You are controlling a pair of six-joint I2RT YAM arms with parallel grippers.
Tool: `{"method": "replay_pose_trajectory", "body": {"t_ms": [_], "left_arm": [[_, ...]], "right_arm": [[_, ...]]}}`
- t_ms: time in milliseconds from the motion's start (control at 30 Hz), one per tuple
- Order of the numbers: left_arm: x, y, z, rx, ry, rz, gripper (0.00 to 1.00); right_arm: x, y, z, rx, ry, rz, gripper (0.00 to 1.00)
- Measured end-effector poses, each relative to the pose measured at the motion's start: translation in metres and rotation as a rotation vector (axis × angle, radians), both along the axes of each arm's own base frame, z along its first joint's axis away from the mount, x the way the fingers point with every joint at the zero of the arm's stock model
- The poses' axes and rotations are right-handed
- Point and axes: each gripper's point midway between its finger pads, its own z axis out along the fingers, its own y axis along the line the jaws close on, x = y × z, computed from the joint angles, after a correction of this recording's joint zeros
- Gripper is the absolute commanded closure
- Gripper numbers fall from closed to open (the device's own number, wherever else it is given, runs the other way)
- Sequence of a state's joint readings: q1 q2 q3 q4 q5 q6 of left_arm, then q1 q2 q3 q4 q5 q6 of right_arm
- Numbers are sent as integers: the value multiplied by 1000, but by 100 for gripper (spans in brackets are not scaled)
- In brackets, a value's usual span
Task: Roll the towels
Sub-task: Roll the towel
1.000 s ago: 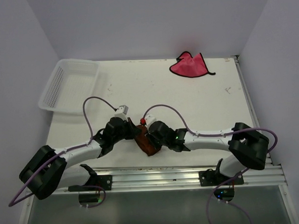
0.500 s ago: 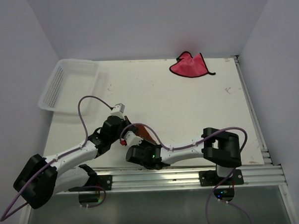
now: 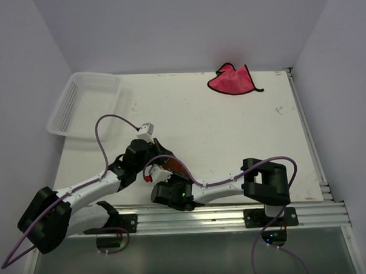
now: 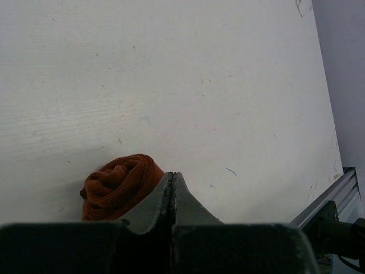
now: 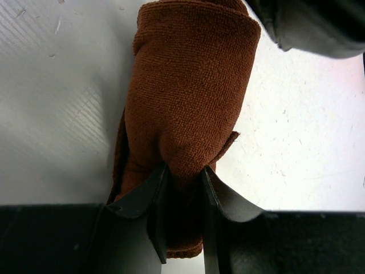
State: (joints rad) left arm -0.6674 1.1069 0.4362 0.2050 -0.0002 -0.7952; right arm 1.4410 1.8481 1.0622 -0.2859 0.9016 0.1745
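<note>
The rust-brown towel (image 5: 188,97) lies rolled into a thick tube on the white table (image 3: 231,135). My right gripper (image 5: 182,171) is shut on the tube's near end. From above, only a strip of this towel (image 3: 177,167) shows between the two wrists near the front edge. My left gripper (image 4: 172,177) is shut with nothing in it, and the spiral end of the roll (image 4: 120,185) sits just to its left. Above the table, the left gripper (image 3: 162,157) and right gripper (image 3: 168,177) are close together. The pink-red towel (image 3: 232,80) lies crumpled at the far right edge.
A white mesh basket (image 3: 84,102) stands at the far left corner, partly over the table edge. The metal rail (image 3: 223,211) with both arm bases runs along the front. Purple cables loop over both arms.
My right arm has shifted a little toward the front left and turned its gripper, holding the brown roll nearly in place. The left gripper drew back slightly and stays shut.
</note>
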Motion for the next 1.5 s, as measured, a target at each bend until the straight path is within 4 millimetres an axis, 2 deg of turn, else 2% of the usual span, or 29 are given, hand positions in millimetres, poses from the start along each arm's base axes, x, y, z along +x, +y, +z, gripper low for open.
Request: {"method": "replay_pose_trajectory", "body": {"t_ms": [300, 467, 700, 967, 1067, 1167, 1500], "left_arm": [[-6, -2, -44, 26, 83, -7, 100], [-2, -4, -57, 36, 95, -6, 100], [4, -7, -64, 34, 85, 2, 100], [7, -9, -66, 32, 79, 5, 100], [8, -9, -66, 33, 79, 6, 100], [8, -8, -65, 35, 77, 9, 100], [8, -8, -65, 41, 79, 13, 100]], "right_arm": [[0, 0, 0, -2, 3, 0, 73], [2, -1, -1, 20, 18, -20, 58], [6, -6, 13, 135, 103, -51, 45], [7, -17, 32, 304, 210, -88, 40], [9, -24, 29, 356, 262, -112, 38], [8, -31, 17, 385, 319, -134, 37], [-12, -27, -6, 445, 446, -127, 37]]}}
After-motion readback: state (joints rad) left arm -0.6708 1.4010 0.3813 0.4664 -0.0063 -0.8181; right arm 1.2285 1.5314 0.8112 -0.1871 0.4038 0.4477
